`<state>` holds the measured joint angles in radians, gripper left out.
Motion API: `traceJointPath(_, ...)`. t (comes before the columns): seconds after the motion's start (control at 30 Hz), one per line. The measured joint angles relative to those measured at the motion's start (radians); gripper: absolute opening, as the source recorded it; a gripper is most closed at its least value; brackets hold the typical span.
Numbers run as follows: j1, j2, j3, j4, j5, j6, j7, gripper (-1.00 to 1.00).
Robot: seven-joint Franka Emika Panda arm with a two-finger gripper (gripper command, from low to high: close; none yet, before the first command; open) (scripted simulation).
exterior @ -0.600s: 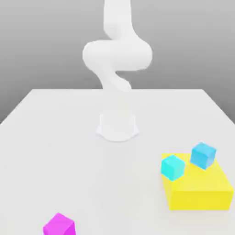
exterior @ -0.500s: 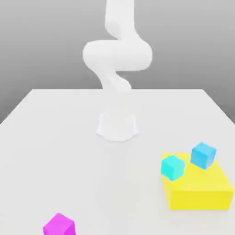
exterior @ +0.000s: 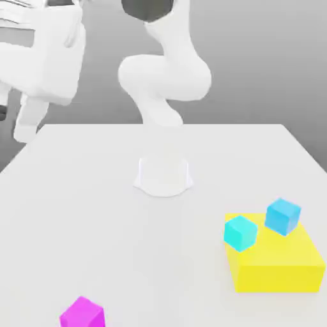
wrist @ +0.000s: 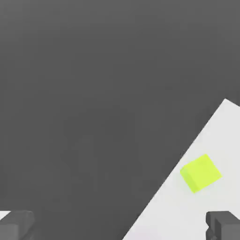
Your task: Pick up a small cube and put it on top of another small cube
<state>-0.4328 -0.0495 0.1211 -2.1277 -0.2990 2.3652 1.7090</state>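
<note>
The small lime-green cube lies on the white table close to its edge, in the hand view. My gripper is open, its two dark fingertips wide apart with nothing between them, and it hangs well above the cube. In the exterior view the white hand and gripper hang high by the table's edge at the exterior view's left. A magenta cube sits at the near edge, left of centre.
A yellow block stands at the exterior view's right with two cyan cubes on top. The arm's round base sits mid-table. In the hand view, dark floor lies beyond the table edge.
The arm has swung round. Its hand has come into the exterior view at the upper left, where it was not seen before. The cubes and the yellow block have not moved.
</note>
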Motion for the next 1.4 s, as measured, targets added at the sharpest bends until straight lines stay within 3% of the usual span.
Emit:
traceJointPath(0.27, -0.065, 0.263, -0.060, 0.058, 0.033, 0.055, 0.253, 0.00)
traceJointPath(0.6, -0.176, 0.547, -0.098, 0.124, 0.253, 0.145, 0.452, 0.00)
traceJointPath(0.7, -0.186, 0.654, -0.099, 0.149, 0.273, 0.220, 0.466, 0.00)
traceJointPath(0.73, -0.186, 0.685, -0.099, 0.156, 0.273, 0.243, 0.467, -1.00)
traceJointPath(0.93, -0.186, 0.700, -0.100, 0.160, 0.274, 0.257, 0.468, -1.00)
traceJointPath(1.07, -0.189, 0.595, -0.096, 0.136, 0.277, 0.174, 0.466, -1.00)
traceJointPath(1.4, -0.051, 0.287, 0.054, -0.159, 0.234, 0.157, 0.404, -1.00)
